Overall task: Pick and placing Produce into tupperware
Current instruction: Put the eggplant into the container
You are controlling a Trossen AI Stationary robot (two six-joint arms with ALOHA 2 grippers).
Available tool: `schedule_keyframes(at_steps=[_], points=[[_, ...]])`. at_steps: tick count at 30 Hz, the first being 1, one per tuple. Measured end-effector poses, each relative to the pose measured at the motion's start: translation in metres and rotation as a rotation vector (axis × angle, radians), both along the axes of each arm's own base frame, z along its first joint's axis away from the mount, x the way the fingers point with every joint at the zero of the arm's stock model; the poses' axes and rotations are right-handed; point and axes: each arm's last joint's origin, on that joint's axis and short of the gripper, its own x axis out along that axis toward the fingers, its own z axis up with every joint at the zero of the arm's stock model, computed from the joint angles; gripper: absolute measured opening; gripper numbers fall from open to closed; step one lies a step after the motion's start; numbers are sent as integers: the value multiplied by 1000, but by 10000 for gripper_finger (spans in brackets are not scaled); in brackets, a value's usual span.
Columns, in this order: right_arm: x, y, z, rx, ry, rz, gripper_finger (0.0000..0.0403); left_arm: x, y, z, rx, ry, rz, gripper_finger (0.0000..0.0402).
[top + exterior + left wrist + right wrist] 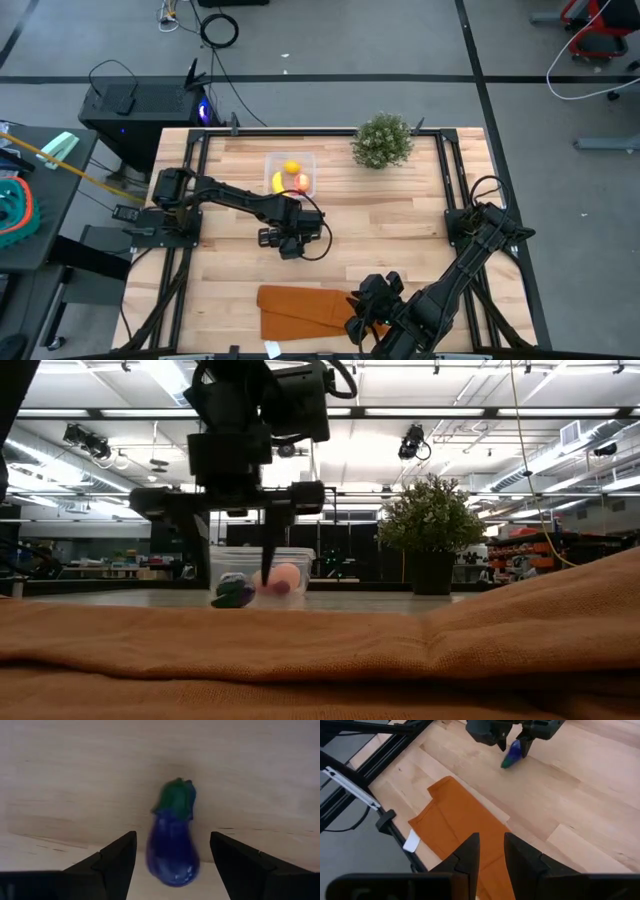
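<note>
A dark purple eggplant (172, 852) with a green cap lies on its side on the wooden table, near the middle. My left gripper (172, 834) points down over it, open, one finger on each side and a gap to each; the right wrist view shows the eggplant (512, 751) below this gripper (512, 742). The clear tupperware (290, 175) stands beyond it toward the far edge, holding a lemon (291, 167), a banana (277, 182) and a red-peach fruit (302, 182). My right gripper (492, 852) hovers over the near edge, narrowly open, with nothing between its fingers.
A folded orange-brown cloth (305, 310) lies at the near edge under my right gripper and fills the low view's foreground (320, 650). A green bushy plant (383, 140) stands at the far right. Bare wood (400, 220) lies between the eggplant and the table's right side.
</note>
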Motion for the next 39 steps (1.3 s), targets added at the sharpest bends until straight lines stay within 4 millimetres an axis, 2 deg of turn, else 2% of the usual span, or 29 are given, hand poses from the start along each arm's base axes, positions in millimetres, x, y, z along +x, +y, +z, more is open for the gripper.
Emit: schedule_keyframes(at_steps=[9,39], points=[[0,1,0,10,3,4,95,3,0,-7,0,2,1,255],[0,1,0,8,6,9,95,4,0,-7,-9,-3,36,198]])
